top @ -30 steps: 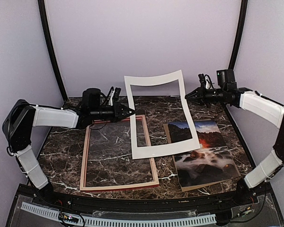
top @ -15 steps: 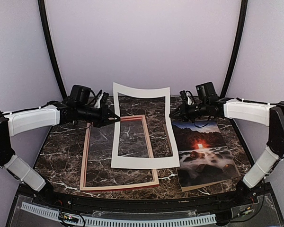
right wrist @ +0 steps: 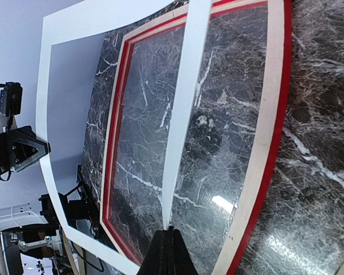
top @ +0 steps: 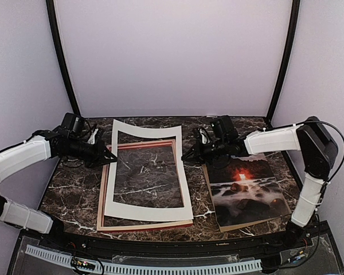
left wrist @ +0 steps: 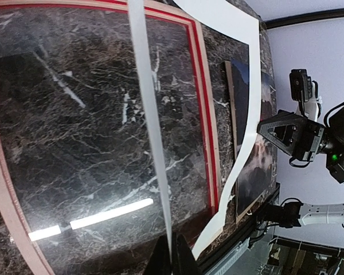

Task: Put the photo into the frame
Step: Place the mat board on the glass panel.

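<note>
Frame [top: 144, 224] is largely covered by white mat [top: 149, 212]; only pale rails and a red lip are seen, flat on desk [top: 74, 184], left of centre. Photo [top: 247, 193] lies right on brown board [top: 238, 227]: dark rocks, white water, orange glow, far end hidden by the right arm. Mat edges are pinched by left claw [top: 110, 156] and right claw [top: 187, 157].

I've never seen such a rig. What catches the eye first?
A big white mat bows between the left gripper and right gripper, each pinching one side strip, over the frame lying left of centre on the marble table. Right of it lies the photo, its orange glow vivid.
</note>
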Motion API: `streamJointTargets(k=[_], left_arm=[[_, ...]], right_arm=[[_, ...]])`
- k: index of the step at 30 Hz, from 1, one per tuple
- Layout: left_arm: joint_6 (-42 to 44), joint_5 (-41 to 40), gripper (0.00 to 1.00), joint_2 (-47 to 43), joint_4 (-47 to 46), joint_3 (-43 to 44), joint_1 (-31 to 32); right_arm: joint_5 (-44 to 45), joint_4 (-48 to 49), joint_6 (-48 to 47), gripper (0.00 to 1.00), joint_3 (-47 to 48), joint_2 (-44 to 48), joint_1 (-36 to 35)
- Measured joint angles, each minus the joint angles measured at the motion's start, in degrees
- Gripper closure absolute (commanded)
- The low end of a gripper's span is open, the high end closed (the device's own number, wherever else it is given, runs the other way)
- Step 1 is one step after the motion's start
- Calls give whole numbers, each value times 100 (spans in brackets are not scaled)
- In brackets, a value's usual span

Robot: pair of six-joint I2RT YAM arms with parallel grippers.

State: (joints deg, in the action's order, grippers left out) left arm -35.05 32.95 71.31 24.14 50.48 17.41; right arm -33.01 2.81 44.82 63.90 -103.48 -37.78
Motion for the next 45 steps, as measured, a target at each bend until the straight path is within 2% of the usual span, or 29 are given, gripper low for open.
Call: streamJointTargets(k=[6,17,25,45], left_arm=[[317,-59,96,-11,330,-271,-422],[638,-164,93,422,354,-533,-616],[778,-179,93,831,192,-553,-634],[960,-254,87,1207,-20,-564,-643]], right_arm=[[-48,87,76,100,461,-688,-181],[-76,-66,-11,100,1062,-1427,-199],[37,-376,-144,100,1163,-1469,-199],[492,-997,-431,100,1272,-1471,-199]])
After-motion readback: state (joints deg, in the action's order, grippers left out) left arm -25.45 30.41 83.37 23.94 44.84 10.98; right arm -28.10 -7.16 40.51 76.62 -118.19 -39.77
